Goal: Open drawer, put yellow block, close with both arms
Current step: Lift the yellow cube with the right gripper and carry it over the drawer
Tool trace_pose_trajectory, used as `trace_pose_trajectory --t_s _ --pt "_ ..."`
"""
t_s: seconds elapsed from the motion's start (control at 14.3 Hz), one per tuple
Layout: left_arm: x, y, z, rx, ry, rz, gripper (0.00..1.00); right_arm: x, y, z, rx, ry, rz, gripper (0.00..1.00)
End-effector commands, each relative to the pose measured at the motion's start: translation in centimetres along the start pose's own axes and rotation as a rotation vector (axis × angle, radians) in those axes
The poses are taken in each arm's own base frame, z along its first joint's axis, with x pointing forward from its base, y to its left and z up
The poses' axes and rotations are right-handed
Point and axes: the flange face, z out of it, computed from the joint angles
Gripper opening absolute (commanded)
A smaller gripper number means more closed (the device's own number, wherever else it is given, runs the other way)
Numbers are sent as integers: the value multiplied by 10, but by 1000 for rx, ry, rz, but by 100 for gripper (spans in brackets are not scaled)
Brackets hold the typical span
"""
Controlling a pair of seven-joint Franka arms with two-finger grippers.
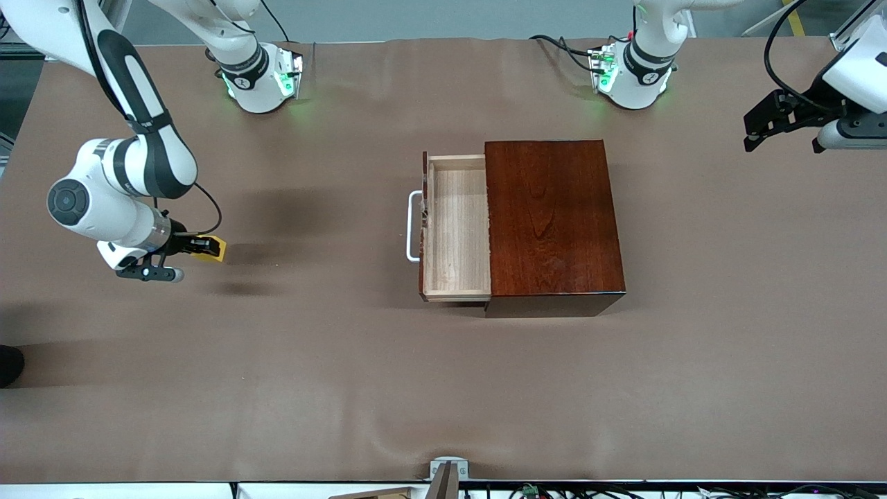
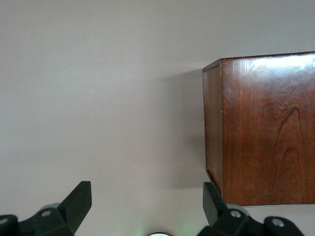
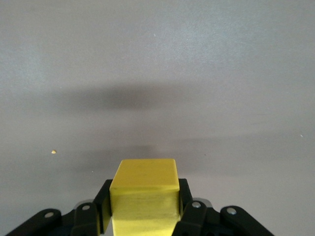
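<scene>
You have the first step done — the drawer (image 1: pixel 457 229) stands pulled out of the dark box (image 1: pixel 551 222), its white handle (image 1: pixel 414 226) facing the right arm's end of the table. Its long axis runs near to far. The tray looks empty. Your right gripper (image 1: pixel 197 245) is clamped on the yellow block (image 1: pixel 211 247), held above bare table well apart from the drawer. Your left gripper (image 1: pixel 773 125) waits spread apart, beside the box at the left arm's end — placing and closing remain.

The right gripper (image 1: pixel 196 245), black, clamps a bright yellow block (image 3: pixel 143 196) with plain faces. Well apart from it, the glossy dark mahogany box (image 1: pixel 551 222) shows streaked reddish grain, its drawer (image 1: pixel 457 229) pale wood with a white handle (image 1: pixel 413 226). The table (image 1: pixel 312 360) is flat brown.
</scene>
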Motion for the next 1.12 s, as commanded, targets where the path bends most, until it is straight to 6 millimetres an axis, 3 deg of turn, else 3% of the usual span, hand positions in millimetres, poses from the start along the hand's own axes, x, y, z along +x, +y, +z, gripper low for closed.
trace_pose_trajectory --t_s 0.0,0.49,0.84,1.05 --pt "-5 0 3 -8 6 -5 100 -8 -14 -21 6 10 48 0" --pt "-6 -3 8 -7 0 -12 100 -23 -144 -77 -28 -2 254 0" --pt "-3 -3 13 -8 11 -10 100 -41 -229 -103 8 19 412 0" --pt "-2 -1 15 -8 14 -9 100 -50 -266 -120 29 41 491 0"
